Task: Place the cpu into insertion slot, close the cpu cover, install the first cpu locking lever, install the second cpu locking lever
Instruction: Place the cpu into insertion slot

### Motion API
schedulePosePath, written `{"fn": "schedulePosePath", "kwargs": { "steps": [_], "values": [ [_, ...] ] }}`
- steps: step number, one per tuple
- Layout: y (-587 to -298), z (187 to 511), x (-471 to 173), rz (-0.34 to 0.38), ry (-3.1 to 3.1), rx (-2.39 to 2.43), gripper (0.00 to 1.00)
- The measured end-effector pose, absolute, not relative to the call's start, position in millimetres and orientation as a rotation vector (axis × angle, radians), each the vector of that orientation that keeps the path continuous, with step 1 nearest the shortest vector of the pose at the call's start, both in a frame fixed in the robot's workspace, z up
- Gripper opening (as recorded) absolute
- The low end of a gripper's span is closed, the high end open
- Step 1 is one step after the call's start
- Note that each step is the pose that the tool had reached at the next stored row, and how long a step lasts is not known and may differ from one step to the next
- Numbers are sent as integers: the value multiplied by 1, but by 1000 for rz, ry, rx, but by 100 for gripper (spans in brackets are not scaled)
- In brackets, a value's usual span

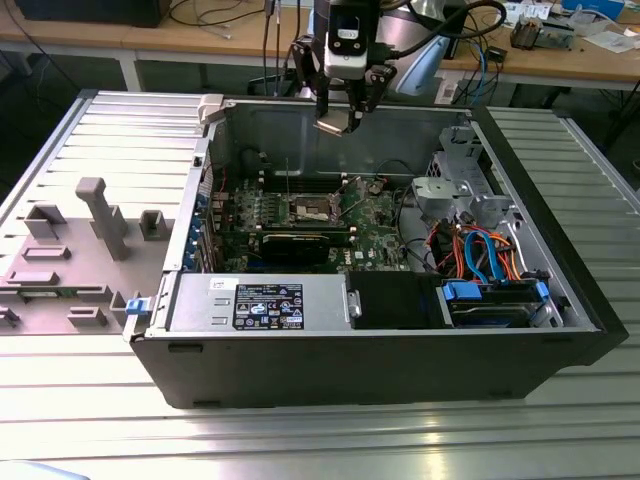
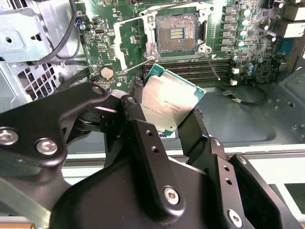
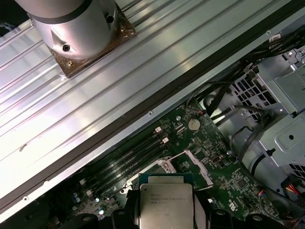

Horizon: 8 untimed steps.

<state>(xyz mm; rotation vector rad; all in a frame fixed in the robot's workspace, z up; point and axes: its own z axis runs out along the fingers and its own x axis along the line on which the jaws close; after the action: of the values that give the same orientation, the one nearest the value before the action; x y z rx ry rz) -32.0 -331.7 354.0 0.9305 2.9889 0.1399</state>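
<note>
Silvery cpu (image 2: 174, 93) sits clamped in my end effector (image 2: 167, 109), well above the bare slot (image 2: 177, 33); first step in hand, and I judge it wants squaring up.

Cpu (image 2: 171, 102) – small flat square chip, silvery-grey top with a green edge – clamped tilted in the gripper (image 2: 167, 113), up in the air and well apart from the green board. Insertion slot (image 2: 176, 33) – dark square socket, metal rim – bare, contacts exposed. Cpu cover (image 2: 119, 47), a thin silvery frame, swung open beside the slot.
</note>
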Motion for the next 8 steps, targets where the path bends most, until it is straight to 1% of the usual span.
{"fn": "schedulePosePath", "kwargs": {
  "steps": [8],
  "values": [
    [-332, 354, -32, 140, 2982, 951, 54]
  ]
}}
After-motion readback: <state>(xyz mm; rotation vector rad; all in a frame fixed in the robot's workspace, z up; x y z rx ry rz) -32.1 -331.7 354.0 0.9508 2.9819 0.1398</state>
